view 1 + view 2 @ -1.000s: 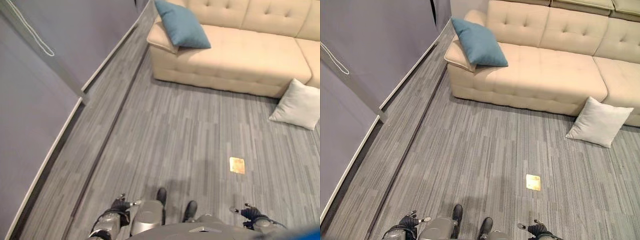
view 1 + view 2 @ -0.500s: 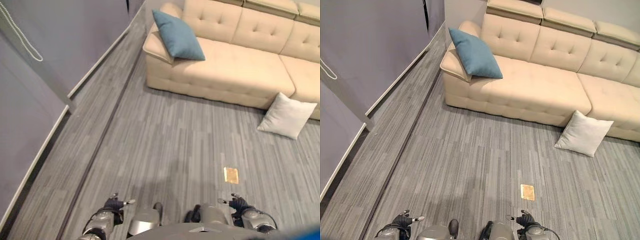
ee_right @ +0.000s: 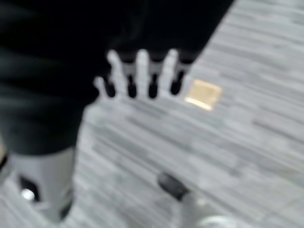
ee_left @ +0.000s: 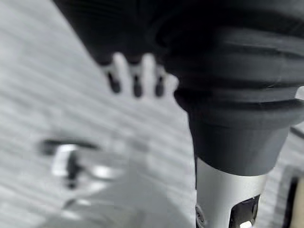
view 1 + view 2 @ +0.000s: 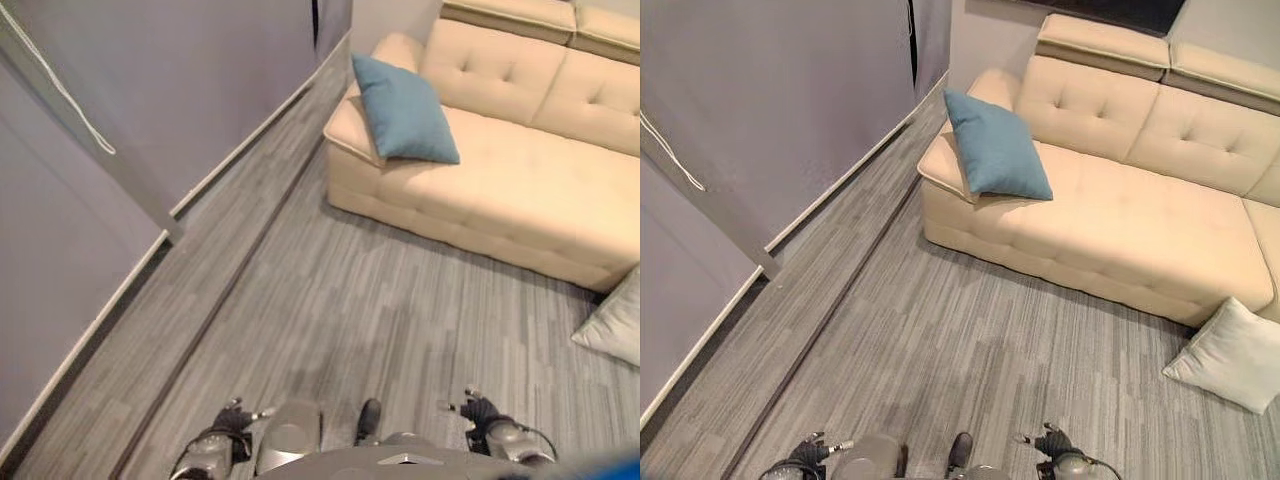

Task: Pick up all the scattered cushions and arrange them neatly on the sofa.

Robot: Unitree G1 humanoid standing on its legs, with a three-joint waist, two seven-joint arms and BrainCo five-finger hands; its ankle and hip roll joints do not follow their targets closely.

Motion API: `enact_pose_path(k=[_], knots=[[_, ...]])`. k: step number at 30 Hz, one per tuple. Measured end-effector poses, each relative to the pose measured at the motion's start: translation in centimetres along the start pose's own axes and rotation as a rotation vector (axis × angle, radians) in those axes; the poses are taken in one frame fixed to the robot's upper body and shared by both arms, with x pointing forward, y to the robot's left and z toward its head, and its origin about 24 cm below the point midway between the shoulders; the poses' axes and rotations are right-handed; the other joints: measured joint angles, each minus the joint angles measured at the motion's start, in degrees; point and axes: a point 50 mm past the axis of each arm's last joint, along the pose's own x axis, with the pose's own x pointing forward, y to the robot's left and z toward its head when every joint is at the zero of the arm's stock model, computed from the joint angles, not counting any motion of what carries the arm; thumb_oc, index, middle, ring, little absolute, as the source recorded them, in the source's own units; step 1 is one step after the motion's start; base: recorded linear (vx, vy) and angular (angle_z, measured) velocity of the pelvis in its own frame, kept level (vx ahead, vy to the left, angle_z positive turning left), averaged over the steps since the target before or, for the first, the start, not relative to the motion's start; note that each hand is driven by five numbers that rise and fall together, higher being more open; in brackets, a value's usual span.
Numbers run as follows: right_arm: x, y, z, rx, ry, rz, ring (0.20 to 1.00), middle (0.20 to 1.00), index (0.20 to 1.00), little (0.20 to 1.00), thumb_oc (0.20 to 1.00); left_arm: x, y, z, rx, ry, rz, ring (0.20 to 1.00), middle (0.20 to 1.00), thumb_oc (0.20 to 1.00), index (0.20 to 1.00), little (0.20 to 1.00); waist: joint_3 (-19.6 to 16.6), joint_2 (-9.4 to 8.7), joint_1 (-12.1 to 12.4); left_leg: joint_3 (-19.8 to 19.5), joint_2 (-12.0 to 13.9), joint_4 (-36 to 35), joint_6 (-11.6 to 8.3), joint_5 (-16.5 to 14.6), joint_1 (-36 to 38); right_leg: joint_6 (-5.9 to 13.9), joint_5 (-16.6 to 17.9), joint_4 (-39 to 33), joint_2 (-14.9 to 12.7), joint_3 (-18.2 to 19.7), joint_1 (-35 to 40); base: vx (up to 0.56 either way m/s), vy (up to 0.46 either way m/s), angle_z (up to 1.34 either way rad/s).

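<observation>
So in the left eye view, the blue cushion (image 5: 405, 110) already leans against the armrest of the sofa (image 5: 520, 200), while the white cushion (image 5: 615, 325) lies on the floor (image 5: 330, 310), touching the sofa's base. Right eye view shows the same; my guess is blue goes next. Left wrist view: left hand (image 4: 135, 76) hangs with relaxed, straight fingers, holding nothing. Right wrist view: right hand (image 3: 140, 76) likewise, above a brass floor plate (image 3: 203, 94).

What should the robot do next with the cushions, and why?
Probably step toward the blue cushion: it sits ahead on the seat, while the white cushion lies off to the right on the floor against the sofa front. Both the left hand and right hand are open and empty.
</observation>
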Motion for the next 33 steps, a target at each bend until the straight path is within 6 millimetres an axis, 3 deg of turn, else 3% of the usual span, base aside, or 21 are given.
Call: enact_pose_path(k=[1,2,3,4,6,7,8,10,11,12,15,18,19,21,23,25,27,28,30,31,33], knots=[[0.1,-0.2,0.4,0.007,-0.004,-0.006,1.0,1.0,1.0,1.0,1.0,0.2,0.2,1.0,0.008,-0.021,0.005,1.0,1.0,1.0,1.0,1.0,1.5,-0.15,-0.1,0.3,-0.5,-18.5,0.12,4.7,0.6,1.84,-3.4,-0.3,0.1,-1.2,2.8,0.49,0.148,0.38],[0.1,-0.4,0.3,-0.001,0.002,-0.011,1.0,1.0,1.0,1.0,1.0,0.2,-0.1,1.2,0.007,-0.025,-0.001,1.0,1.0,1.0,1.0,1.0,1.6,0.15,-0.4,0.1,-1.4,-30.6,-0.05,8.5,2.0,3.34,-4.2,-0.1,0.3,-1.8,4.5,0.51,0.17,0.39],[0.1,-0.5,0.2,-0.015,0.006,-0.013,1.0,1.0,1.0,1.0,1.0,0.2,-0.2,1.0,0.009,-0.017,-0.006,1.0,1.0,1.0,1.0,1.0,2.1,0.92,-0.4,-0.6,-2.2,-35.7,-0.45,11.5,1.9,4.55,-6.3,-0.2,0.7,-1.2,6.9,0.58,0.243,-0.03],[0.1,-0.6,-0.3,-0.022,0.03,-0.015,1.0,1.0,1.0,1.0,1.0,0.1,-0.2,-0.1,-0.004,0.016,0.001,1.0,1.0,1.0,1.0,1.0,1.7,1.81,0.1,-1.9,-2.7,-37.4,-0.63,13.3,1.8,5.84,-8.9,-0.2,1.0,-0.8,9.9,0.42,0.214,-0.35],[-0.1,-0.7,-1.3,-0.015,0.05,-0.017,1.0,1.0,1.0,1.0,1.0,-0.3,0.0,-2.4,-0.015,0.086,0.014,1.0,1.0,1.0,1.0,1.0,0.3,2.79,1.3,-1.5,-2.4,-31.2,0.94,13.3,1.9,6.69,-11.4,0.5,0.7,1.4,12.6,0.33,0.199,-0.72],[-0.2,-0.3,-1.6,-0.013,0.049,-0.004,1.0,1.0,1.0,1.0,1.0,-0.6,0.5,-3.3,-0.014,0.109,0.024,1.0,1.0,1.0,1.0,1.0,-1.0,1.67,1.2,-0.7,-3.4,-28.1,3.9,17.8,1.1,8.08,-12.9,1.1,-0.1,2.5,13.9,0.18,0.13,-0.57],[-0.3,0.5,-1.9,-0.01,0.052,0.015,1.0,1.0,1.0,1.0,1.0,-0.7,1.0,-3.6,-0.009,0.116,0.035,1.0,1.0,1.0,1.0,1.0,-2.2,-0.45,0.9,0.2,-5.4,-27.2,5.76,17.5,1.3,9.2,-14.3,4.6,-2.7,2.3,13.0,0.28,0.275,-0.23],[-0.4,0.7,-2.1,0.002,0.056,0.02,1.0,1.0,1.0,1.0,1.0,-0.6,0.6,-3.1,-0.011,0.099,0.025,1.0,1.0,1.0,1.0,1.0,-2.5,-0.3,0.5,-0.3,-5.9,-31.2,7.44,18.3,5.8,11.25,-16.1,15.3,-4.7,2.2,8.9,0.26,0.302,-0.12],[-0.4,0.9,-1.8,-0.011,0.044,0.028,1.0,1.0,1.0,1.0,1.0,-0.4,0.4,-2.3,-0.011,0.077,0.017,1.0,1.0,1.0,1.0,1.0,-2.2,0.03,0.0,-0.2,-6.1,-31.7,9.17,16.5,8.0,13.15,-13.1,24.4,-5.2,3.2,5.4,0.2,0.221,-0.44],[-0.2,1.1,-0.7,0.016,0.011,0.03,1.0,1.0,1.0,1.0,1.0,-0.3,0.3,-1.9,-0.011,0.071,0.014,1.0,1.0,1.0,1.0,1.0,-1.7,0.8,-0.3,1.1,-6.4,-32.7,10.17,15.5,11.0,15.63,-12.2,43.7,-8.9,3.0,-2.7,0.24,0.208,-0.31],[-0.4,1.5,-0.9,-0.024,0.003,0.049,1.0,1.0,1.0,1.0,1.0,0.2,-0.3,0.6,0.038,-0.002,-0.013,1.0,1.0,1.0,1.0,1.0,-1.3,3.23,-2.1,0.3,-8.1,-33.9,11.99,11.0,17.7,15.47,-12.2,51.1,-11.9,3.7,-14.0,0.34,0.129,0.15],[-0.3,1.3,0.2,-0.021,-0.037,0.048,1.0,1.0,1.0,1.0,1.0,0.2,-0.3,0.4,0.04,0.01,-0.012,1.0,1.0,1.0,1.0,1.0,-1.5,4.18,-2.4,1.1,-8.3,-35.8,9.58,8.5,23.2,14.33,-7.8,28.4,-13.2,-3.5,-19.1,0.38,-0.07,-0.05],[-0.3,1.4,0.4,-0.019,-0.045,0.05,1.0,1.0,1.0,1.0,1.0,0.2,-0.1,0.4,0.042,0.009,-0.01,1.0,1.0,1.0,1.0,1.0,-1.6,4.24,-2.3,1.1,-8.5,-35.7,8.16,7.1,23.6,14.4,-5.7,21.8,-13.3,-4.6,-19.9,0.32,-0.09,0.0],[-0.2,1.4,0.7,-0.019,-0.051,0.051,1.0,1.0,1.0,1.0,1.0,0.1,0.4,-0.2,0.046,0.029,-0.004,1.0,1.0,1.0,1.0,1.0,-2.0,3.28,-2.6,1.0,-9.0,-35.7,7.74,6.0,25.2,15.39,-1.4,10.5,-12.3,-4.8,-19.5,0.31,-0.087,-0.01],[-0.1,1.2,1.0,-0.032,-0.058,0.047,1.0,1.0,1.0,1.0,1.0,0.0,0.6,-0.6,0.067,0.039,-0.002,1.0,1.0,1.0,1.0,1.0,-2.0,3.23,-3.5,0.8,-9.3,-35.6,7.24,5.4,27.1,15.68,1.9,5.5,-12.1,-3.5,-19.3,0.29,-0.091,0.23],[-0.1,1.2,1.2,-0.044,-0.059,0.048,1.0,1.0,1.0,1.0,1.0,0.0,0.6,-0.8,0.059,0.042,0.001,1.0,1.0,1.0,1.0,1.0,-2.2,3.34,-3.6,1.0,-8.8,-35.6,4.83,3.6,30.7,15.19,3.4,8.0,-11.4,-4.0,-18.6,0.31,-0.11,0.36],[-0.1,1.2,1.0,-0.06,-0.053,0.05,1.0,1.0,1.0,1.0,1.0,-0.2,0.5,-1.4,0.057,0.054,-0.001,1.0,1.0,1.0,1.0,1.0,-4.0,3.05,-3.6,0.8,-7.8,-35.6,1.72,1.6,34.4,13.64,4.1,10.1,-9.0,-4.2,-15.8,0.42,-0.191,0.25],[-0.1,1.0,0.9,-0.063,-0.048,0.047,1.0,1.0,1.0,1.0,1.0,-0.3,0.4,-2.2,0.052,0.073,-0.004,1.0,1.0,1.0,1.0,1.0,-4.8,3.81,-3.6,-0.2,-6.8,-35.3,0.37,0.8,35.4,9.68,6.0,9.9,-7.5,-3.9,-14.7,0.35,-0.209,0.16],[-0.1,0.6,0.5,-0.066,-0.037,0.039,1.0,1.0,1.0,1.0,1.0,-0.6,-0.1,-3.2,0.045,0.1,-0.015,1.0,1.0,1.0,1.0,1.0,-6.2,4.22,-3.4,-2.2,-4.9,-31.2,-0.16,0.5,35.6,5.0,4.9,9.1,-5.2,-3.7,-12.1,0.21,-0.231,-0.03],[-0.1,0.4,0.6,-0.07,-0.047,0.035,1.0,1.0,1.0,1.0,1.0,-0.8,-0.1,-4.1,0.043,0.122,-0.015,1.0,1.0,1.0,1.0,1.0,-6.5,3.88,-3.1,-1.9,-4.7,-24.6,-0.17,0.5,33.8,3.54,5.0,6.5,-4.2,-3.1,-8.9,0.13,-0.222,-0.32],[-0.1,-0.1,1.1,-0.07,-0.075,0.022,1.0,1.0,1.0,1.0,1.0,-0.9,-0.2,-4.6,0.04,0.137,-0.017,1.0,1.0,1.0,1.0,1.0,-6.8,3.18,-3.2,-2.0,-4.9,-10.5,-1.25,0.5,26.8,3.2,5.0,3.1,-4.0,-2.7,-6.5,0.07,-0.177,-0.2]])
